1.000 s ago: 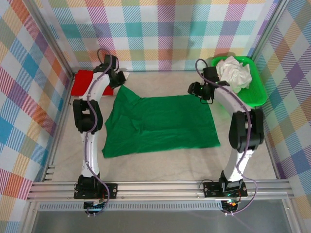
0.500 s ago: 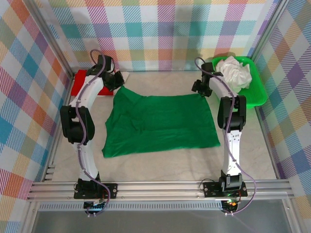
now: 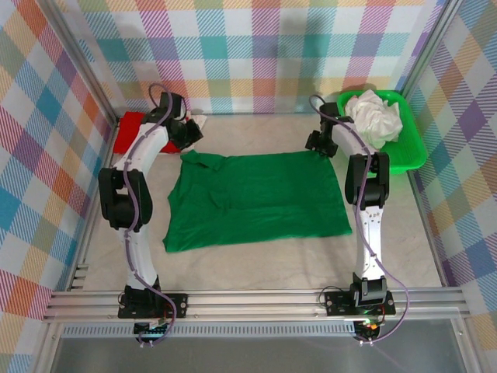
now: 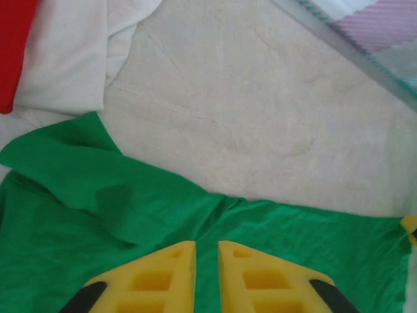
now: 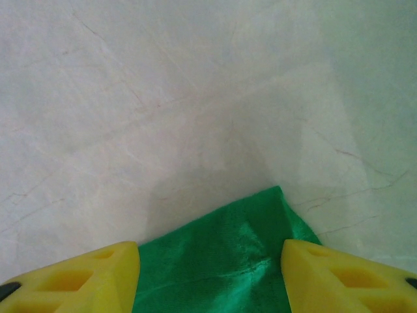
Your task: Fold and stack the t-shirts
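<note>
The dark green t-shirt (image 3: 256, 198) lies spread flat across the middle of the table (image 3: 256, 264), a wide rectangle with some creases towards its left side. We judge that it is laid out this way so its edges can be lifted and folded over.

At its upper-left corner a small flap is turned over on itself. The left gripper (image 4: 206, 244) hovers just above this spot, its yellow fingers parted by a narrow slit with nothing pinched between them.

At the upper-right corner the right gripper (image 5: 208, 245) stands released, jaws wide apart. The shirt's pointed corner lies loose on the table between them, touching neither finger. Both arms thus sit at the far edge, which we take as placement for squaring up the cloth.

Further out, the red t-shirt (image 3: 130, 130) rests folded at the upper left with a white t-shirt (image 4: 65, 59) just beside it, probably the start of the stack. The crumpled white t-shirts (image 3: 374, 116) wait in the green tray (image 3: 415, 151) at the upper right.
</note>
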`<action>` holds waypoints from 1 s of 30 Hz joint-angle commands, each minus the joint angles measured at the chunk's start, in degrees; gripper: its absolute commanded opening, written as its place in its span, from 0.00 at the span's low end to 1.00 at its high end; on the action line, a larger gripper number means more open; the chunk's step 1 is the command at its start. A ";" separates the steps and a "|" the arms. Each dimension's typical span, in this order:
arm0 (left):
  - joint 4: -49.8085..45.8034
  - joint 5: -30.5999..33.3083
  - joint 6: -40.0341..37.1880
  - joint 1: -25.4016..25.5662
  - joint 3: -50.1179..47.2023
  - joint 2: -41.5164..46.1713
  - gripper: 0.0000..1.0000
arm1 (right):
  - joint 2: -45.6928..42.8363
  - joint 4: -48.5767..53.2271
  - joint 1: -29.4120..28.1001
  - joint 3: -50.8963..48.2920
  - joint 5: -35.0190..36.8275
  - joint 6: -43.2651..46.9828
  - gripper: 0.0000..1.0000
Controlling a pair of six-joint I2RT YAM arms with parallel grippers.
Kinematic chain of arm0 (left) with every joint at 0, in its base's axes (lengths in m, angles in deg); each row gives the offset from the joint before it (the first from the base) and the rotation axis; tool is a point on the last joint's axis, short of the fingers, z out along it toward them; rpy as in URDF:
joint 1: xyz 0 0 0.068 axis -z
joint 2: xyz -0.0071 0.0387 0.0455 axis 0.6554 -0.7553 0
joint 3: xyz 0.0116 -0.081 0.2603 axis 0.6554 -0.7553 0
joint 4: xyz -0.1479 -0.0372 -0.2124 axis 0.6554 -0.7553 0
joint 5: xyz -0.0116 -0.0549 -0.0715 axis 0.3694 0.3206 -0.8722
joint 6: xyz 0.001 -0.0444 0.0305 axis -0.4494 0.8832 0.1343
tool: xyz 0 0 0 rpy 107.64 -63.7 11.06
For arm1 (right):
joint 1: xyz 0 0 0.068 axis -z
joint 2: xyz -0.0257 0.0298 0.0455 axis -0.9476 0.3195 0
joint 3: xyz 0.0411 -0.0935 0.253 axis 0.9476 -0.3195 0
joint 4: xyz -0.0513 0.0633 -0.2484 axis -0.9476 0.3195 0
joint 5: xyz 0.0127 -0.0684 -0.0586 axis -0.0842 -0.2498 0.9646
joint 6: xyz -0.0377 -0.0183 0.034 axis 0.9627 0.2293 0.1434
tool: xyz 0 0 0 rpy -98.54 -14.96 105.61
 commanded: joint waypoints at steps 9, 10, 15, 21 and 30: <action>4.84 0.39 3.34 0.75 -4.89 -4.78 0.36 | -5.34 -4.80 0.67 -7.20 -5.14 -1.23 0.59; 5.42 0.14 3.80 0.88 -4.96 -5.58 0.36 | -5.33 -4.80 0.66 -7.12 -5.55 -1.23 0.59; 7.52 0.79 6.32 1.58 -5.28 -7.73 0.39 | -5.51 -4.93 0.71 -7.51 -6.13 -1.32 0.59; 10.19 2.48 9.69 2.37 -7.98 -8.84 0.46 | -6.12 -6.41 0.88 -9.48 -6.89 -1.55 0.59; 10.33 4.19 10.18 2.64 -7.38 -8.15 0.44 | -6.60 -6.99 1.35 -10.88 -8.05 -1.67 0.59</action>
